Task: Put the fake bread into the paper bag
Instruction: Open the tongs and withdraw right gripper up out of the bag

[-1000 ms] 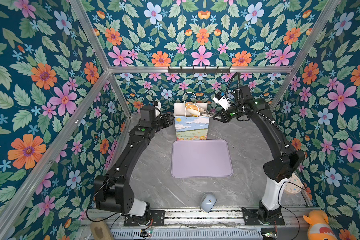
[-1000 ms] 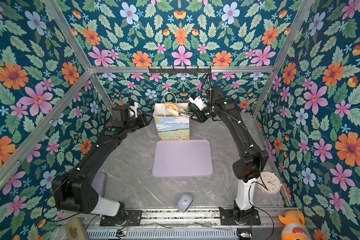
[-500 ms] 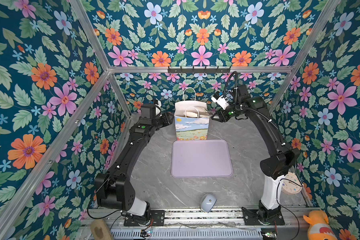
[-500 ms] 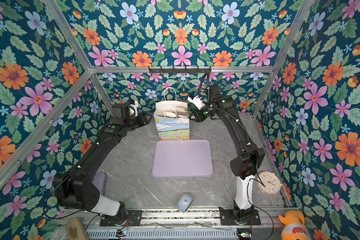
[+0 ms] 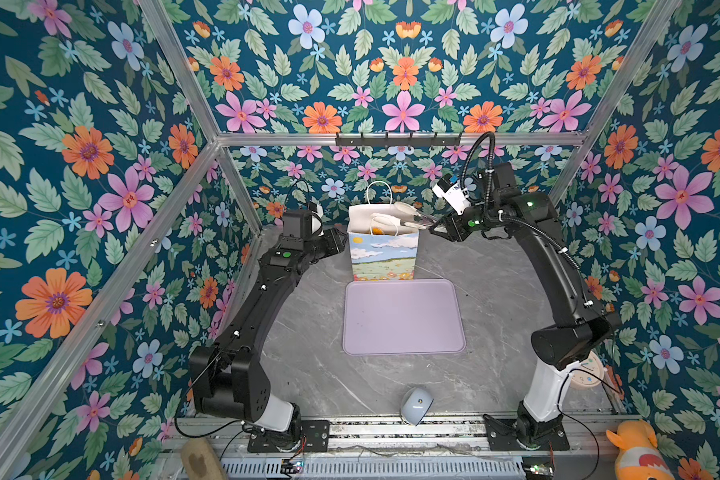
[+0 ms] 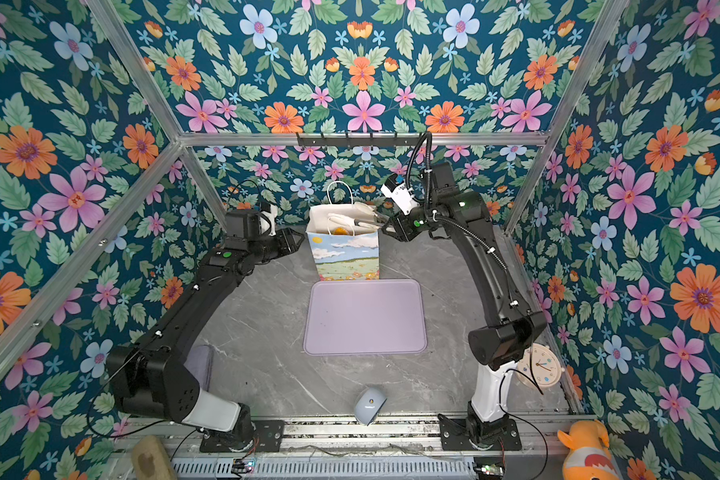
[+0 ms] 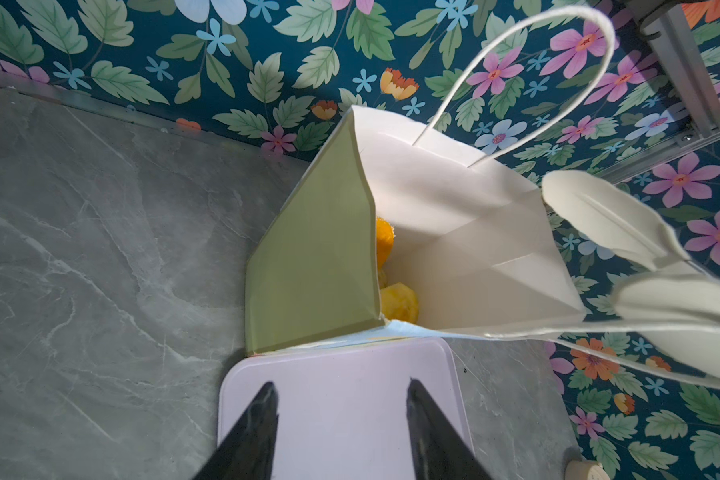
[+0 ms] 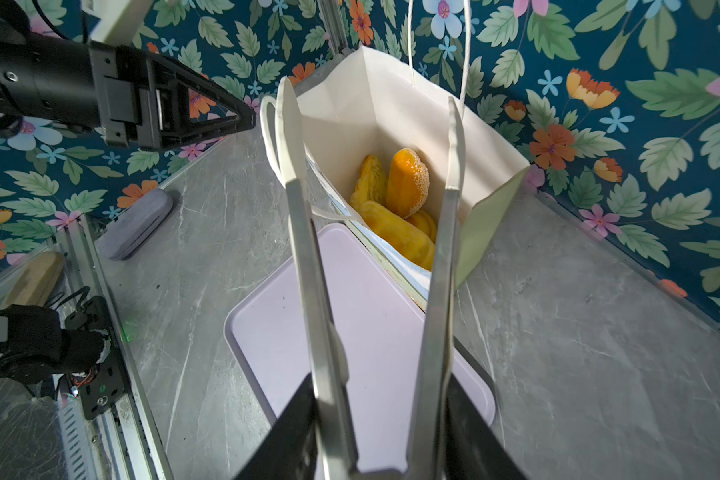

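Fake bread half-hidden inside paper bag; count unclear.

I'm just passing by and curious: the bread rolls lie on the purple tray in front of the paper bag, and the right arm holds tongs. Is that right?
Not quite. The right wrist view shows the bread rolls inside the paper bag, not on the purple tray. The tray does lie in front of the bag, and the right end effector holds tongs.
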`<state>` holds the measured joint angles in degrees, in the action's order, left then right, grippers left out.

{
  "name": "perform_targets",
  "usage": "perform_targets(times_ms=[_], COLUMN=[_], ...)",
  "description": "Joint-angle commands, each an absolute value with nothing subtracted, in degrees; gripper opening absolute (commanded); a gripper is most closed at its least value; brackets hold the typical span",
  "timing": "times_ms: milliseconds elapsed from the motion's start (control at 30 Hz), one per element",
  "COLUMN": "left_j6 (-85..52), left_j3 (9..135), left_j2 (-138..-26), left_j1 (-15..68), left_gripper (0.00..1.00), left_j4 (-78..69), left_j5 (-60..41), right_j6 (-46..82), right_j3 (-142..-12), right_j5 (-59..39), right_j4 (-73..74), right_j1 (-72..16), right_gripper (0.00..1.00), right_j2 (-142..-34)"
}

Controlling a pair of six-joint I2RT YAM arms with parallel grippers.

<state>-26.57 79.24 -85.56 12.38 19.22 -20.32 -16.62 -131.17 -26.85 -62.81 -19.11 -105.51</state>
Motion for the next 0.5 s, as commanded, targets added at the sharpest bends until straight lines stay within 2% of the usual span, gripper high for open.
perform_targets(times_ms=[0,467], left_j6=[-25.66,-25.58], left_j3=[79.85,78.34], left_j2=[-85.03,-82.84], left_j1=[12.24,12.22], left_gripper=[0.52,0.52], left_j4=[19.15,16.38], left_j5=[-19.49,-17.12], right_j6=[-13.99,1.47], right_j3=[-129.18,-99.60], right_j5=[-24.38,-16.47], right_j4=[-61.29,-46.86], right_j1=[-19.19,-18.03], right_gripper=[0.45,0.40], right_j2=[-101.99,-76.25])
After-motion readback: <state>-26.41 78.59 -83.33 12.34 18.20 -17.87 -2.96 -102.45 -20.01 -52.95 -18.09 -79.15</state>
